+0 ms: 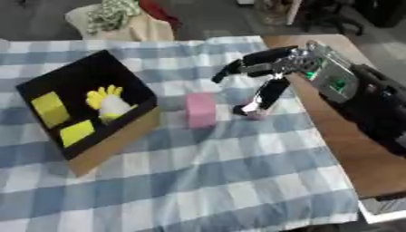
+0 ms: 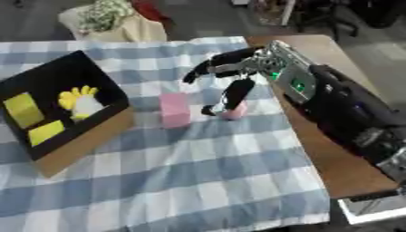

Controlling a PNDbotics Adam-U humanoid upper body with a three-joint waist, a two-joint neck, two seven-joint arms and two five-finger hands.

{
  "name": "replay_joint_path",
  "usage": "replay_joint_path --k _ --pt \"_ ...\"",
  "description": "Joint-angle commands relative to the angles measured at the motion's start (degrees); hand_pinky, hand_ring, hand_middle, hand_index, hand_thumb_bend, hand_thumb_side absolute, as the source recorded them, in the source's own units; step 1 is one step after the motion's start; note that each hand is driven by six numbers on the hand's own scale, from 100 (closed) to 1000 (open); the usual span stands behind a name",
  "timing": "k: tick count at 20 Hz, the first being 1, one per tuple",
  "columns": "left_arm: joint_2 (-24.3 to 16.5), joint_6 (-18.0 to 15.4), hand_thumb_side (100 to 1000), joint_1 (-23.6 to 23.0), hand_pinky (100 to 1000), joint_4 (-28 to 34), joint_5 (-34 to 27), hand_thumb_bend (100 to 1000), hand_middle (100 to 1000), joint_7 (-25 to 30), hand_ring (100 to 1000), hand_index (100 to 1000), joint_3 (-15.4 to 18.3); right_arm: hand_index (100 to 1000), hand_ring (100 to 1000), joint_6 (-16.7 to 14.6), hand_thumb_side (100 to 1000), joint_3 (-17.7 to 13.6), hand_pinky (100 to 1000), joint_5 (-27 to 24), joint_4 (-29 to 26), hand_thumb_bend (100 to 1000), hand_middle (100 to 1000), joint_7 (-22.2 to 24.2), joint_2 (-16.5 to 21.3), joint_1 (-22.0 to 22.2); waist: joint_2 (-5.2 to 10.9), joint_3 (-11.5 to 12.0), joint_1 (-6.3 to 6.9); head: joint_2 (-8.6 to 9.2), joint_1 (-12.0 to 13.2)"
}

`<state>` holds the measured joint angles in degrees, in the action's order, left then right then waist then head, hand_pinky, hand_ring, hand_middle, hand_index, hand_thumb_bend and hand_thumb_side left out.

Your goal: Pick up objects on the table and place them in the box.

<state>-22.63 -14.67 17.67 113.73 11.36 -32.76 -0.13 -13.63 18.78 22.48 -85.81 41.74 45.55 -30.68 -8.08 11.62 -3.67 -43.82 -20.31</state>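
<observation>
A tall pink block [image 1: 200,109] stands on the checked cloth, just right of the box [image 1: 119,140]. The box is black inside with a cardboard wall; it holds two yellow blocks [image 1: 49,108] [image 1: 77,132] and a yellow-and-white thing [image 1: 108,103]. My right hand [image 1: 289,63] reaches in from the right, open, fingers [image 1: 238,68] stretched out to the left above the cloth. Its thumb [image 1: 268,95] points down, its tip in the air, clear of a small pink thing [image 1: 258,114] lying right of the pink block. The left hand is out of sight.
The blue-and-white checked cloth [image 1: 222,181] covers most of the table; a bare wooden strip [image 1: 349,154] runs along the right side. A chair draped with clothes [image 1: 131,20] stands behind the far edge. A white object [image 1: 384,208] lies at the lower right corner.
</observation>
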Motion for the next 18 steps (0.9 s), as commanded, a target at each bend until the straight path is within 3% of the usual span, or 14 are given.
replay_joint_path --k 1,12,18 --pt "-1.47 0.15 565 0.36 760 0.86 0.11 531 820 0.1 898 797 0.05 1000 1000 0.24 448 -0.38 1000 0.27 -0.28 272 912 0.25 0.99 -0.41 1.57 -0.07 -0.75 -0.3 0.3" --pt "-1.31 0.22 564 0.43 760 0.86 0.09 531 820 0.09 899 797 0.08 1000 1000 0.48 439 0.04 1000 0.86 0.05 269 914 1.5 -0.29 -0.58 1.47 -0.26 -0.62 -0.3 -0.74" --pt "-1.4 0.3 566 0.21 760 0.86 0.04 530 822 0.19 900 797 0.01 1000 1000 0.89 430 0.38 1000 1.3 0.05 260 914 1.54 -1.34 -1.02 1.65 -0.56 -0.63 -0.3 0.01"
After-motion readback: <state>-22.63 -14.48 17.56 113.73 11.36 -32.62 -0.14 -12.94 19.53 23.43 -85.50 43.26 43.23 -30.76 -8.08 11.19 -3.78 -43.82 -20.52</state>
